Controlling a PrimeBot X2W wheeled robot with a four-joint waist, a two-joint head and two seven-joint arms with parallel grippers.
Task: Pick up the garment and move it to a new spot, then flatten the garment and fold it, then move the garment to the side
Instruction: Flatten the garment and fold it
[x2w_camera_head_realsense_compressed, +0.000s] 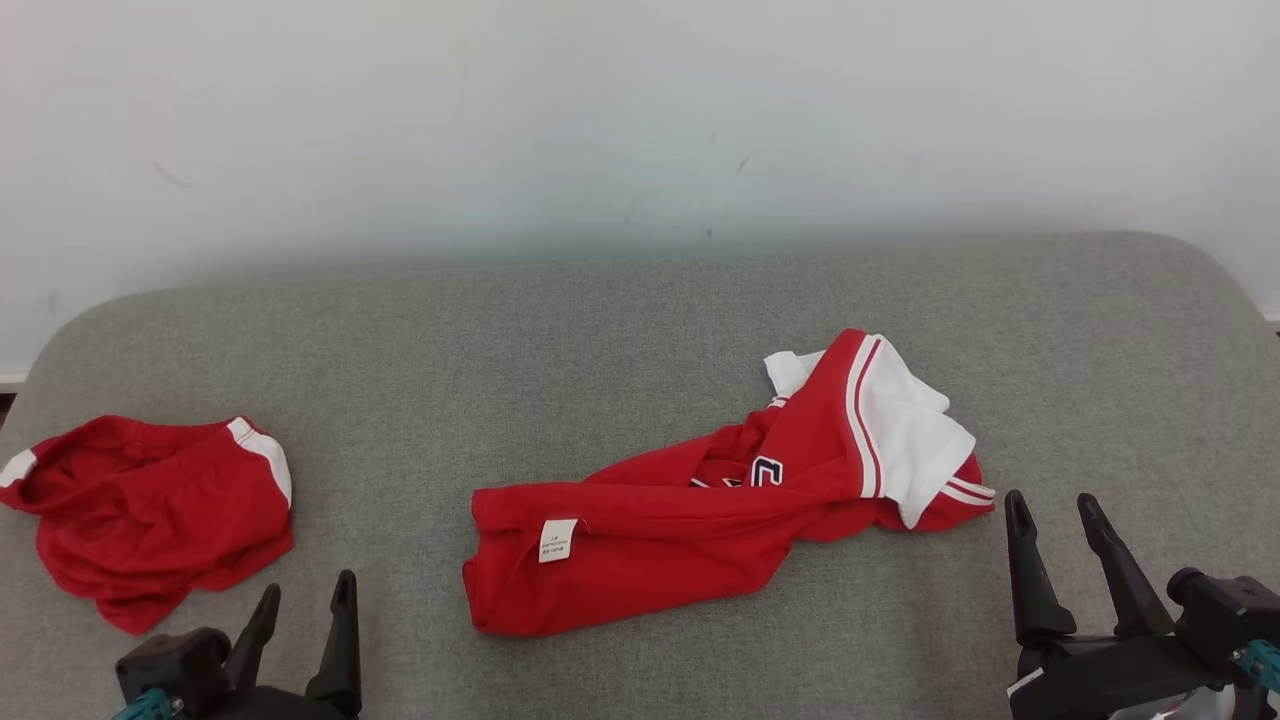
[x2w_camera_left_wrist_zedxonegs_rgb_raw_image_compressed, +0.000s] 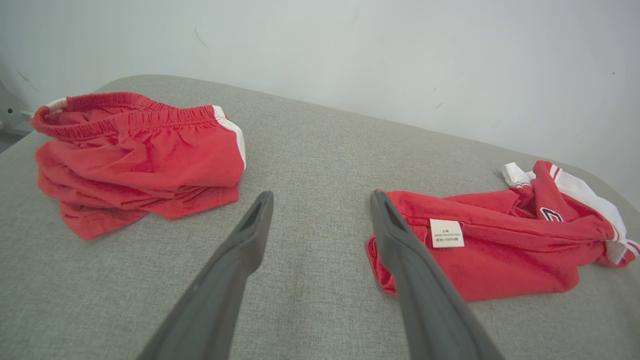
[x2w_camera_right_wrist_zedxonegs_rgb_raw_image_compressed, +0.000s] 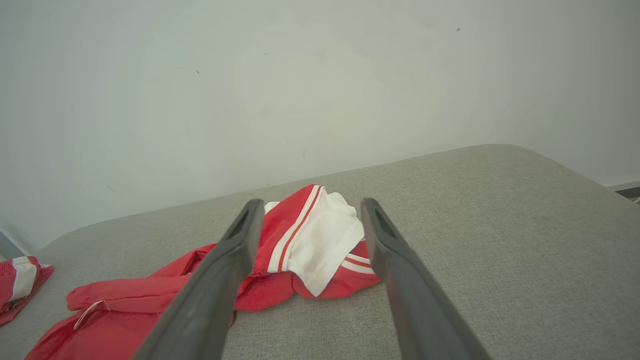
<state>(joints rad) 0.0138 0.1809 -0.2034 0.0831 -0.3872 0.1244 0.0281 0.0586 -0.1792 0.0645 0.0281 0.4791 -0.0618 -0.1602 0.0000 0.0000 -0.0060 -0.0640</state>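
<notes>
**Garment.** The crumpled red jersey with a white sleeve panel and red-and-white striped trim (x2w_camera_head_realsense_compressed: 650, 540) lies near the middle of the grey fabric-covered counter (x2w_camera_head_realsense_compressed: 600, 330). In the head view it stretches from lower left to upper right. A white care label (x2w_camera_head_realsense_compressed: 558, 538) faces up near its left end, and the print on it is too small to read. A dark-and-white printed mark (x2w_camera_head_realsense_compressed: 765, 470) is partly buried in folds and cannot be identified.

**Left claw.** The left claw (x2w_camera_head_realsense_compressed: 307, 590) is spread and holds nothing. It sits at the lower left, between the two garments and apart from both. Its base is cut off by the bottom edge of the view.

**Right claw.** The right claw (x2w_camera_head_realsense_compressed: 1051, 505) is spread and holds nothing. It sits just beside the white sleeve end without touching it. Its housing is cut off at the lower right corner.

**Other item.** The bunched red shorts with an elastic waistband and white side stripes (x2w_camera_head_realsense_compressed: 160, 510) lie at the left end of the counter, well apart from the jersey. In the right wrist view the frame edge cuts them off.
</notes>
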